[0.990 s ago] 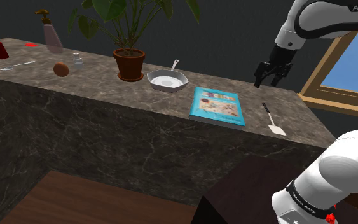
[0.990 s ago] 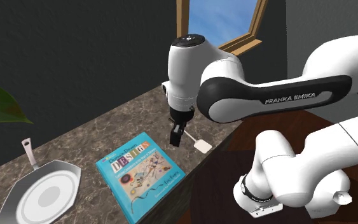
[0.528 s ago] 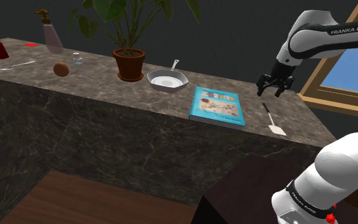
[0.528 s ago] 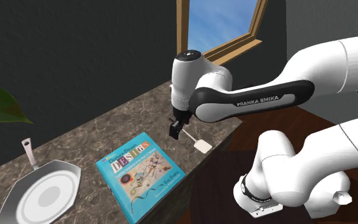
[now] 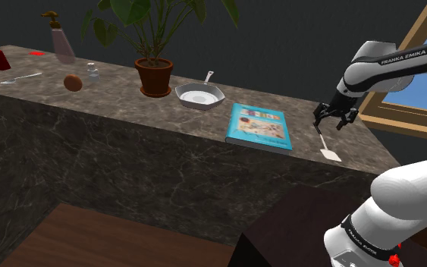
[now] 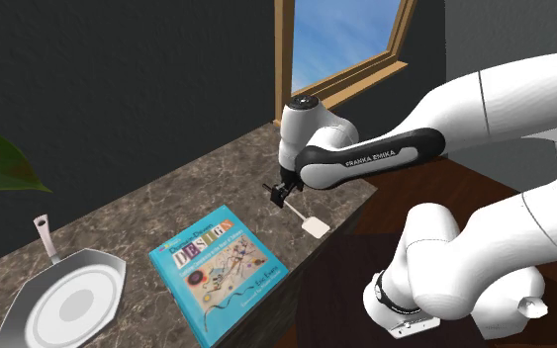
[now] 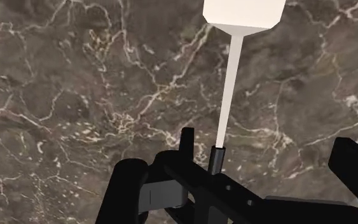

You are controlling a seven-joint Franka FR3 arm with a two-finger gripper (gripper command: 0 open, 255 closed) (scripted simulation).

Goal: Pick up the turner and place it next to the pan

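Note:
The turner (image 5: 325, 143) lies flat near the counter's end in the shoulder view's right, a white blade (image 6: 315, 226) on a thin pale shaft with a short black grip (image 7: 216, 159). My gripper (image 5: 330, 121) hangs low over that grip end (image 6: 284, 194), and its fingers stand apart, open, on either side of the black grip without touching it (image 7: 241, 162). The grey pan (image 5: 199, 95) with its white inside sits further along the counter (image 6: 63, 306), beyond a book from the turner.
A blue book (image 5: 260, 126) lies between pan and turner (image 6: 222, 267). A potted plant (image 5: 155, 76) stands beside the pan. A wood-framed window (image 5: 412, 83) rises behind the counter end. The marble counter's front edge (image 5: 204, 133) runs close to the turner's blade.
The gripper has come down and moved toward the shoulder view's right, from well above the counter to just over the turner's grip end. The turner has not moved.

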